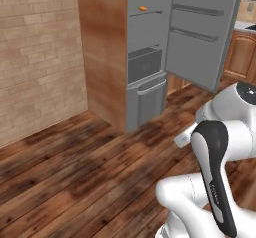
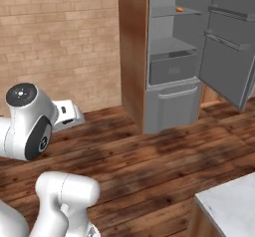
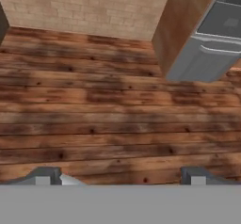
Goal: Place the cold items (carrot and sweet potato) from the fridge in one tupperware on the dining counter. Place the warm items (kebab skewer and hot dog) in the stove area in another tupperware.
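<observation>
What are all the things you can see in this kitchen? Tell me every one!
fridge: one, grey, set in a tall wooden cabinet, door swung open to the right.
carrot: one, orange, on an upper fridge shelf.
fridge drawer: one, dark grey, under the shelves.
freezer drawer: one, light grey with a handle, at the fridge's bottom.
door racks: two, grey, inside the open door.
brick wall: one, tan, left of the fridge.
wooden floor: one, dark brown planks, all across the room.
counter corner: one, pale grey top, near the right edge.
robot arm: one, white with dark joints, folded low in front.
gripper: one, dark tips, open, over the floor.
</observation>
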Robot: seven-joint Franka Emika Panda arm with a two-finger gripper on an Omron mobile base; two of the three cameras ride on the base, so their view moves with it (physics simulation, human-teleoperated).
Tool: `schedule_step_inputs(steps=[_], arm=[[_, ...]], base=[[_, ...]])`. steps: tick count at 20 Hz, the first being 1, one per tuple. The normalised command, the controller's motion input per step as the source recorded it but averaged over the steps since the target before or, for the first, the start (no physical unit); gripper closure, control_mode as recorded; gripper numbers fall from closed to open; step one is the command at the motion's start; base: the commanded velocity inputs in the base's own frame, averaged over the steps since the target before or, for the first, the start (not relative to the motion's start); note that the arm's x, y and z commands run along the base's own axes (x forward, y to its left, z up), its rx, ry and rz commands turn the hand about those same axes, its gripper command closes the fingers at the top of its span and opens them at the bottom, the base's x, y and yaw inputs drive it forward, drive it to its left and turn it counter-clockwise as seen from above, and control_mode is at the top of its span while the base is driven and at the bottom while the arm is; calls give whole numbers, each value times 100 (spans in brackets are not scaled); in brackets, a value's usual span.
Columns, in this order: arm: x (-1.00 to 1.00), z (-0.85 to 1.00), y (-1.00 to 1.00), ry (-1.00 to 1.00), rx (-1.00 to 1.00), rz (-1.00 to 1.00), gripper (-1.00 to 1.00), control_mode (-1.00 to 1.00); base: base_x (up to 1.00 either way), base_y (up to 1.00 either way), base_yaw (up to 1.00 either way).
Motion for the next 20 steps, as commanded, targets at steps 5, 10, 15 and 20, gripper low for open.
schedule_step_inputs(steps=[5, 10, 15, 20], arm=[[0, 0, 0, 0, 0, 0, -100, 100], [0, 0, 0, 0, 0, 0, -100, 100], [0, 0, 0, 0, 0, 0, -100, 100], [0, 0, 0, 0, 0, 0, -100, 100]], base=[[100, 0, 0], [100, 0, -6], [100, -6, -1], [100, -26, 4]])
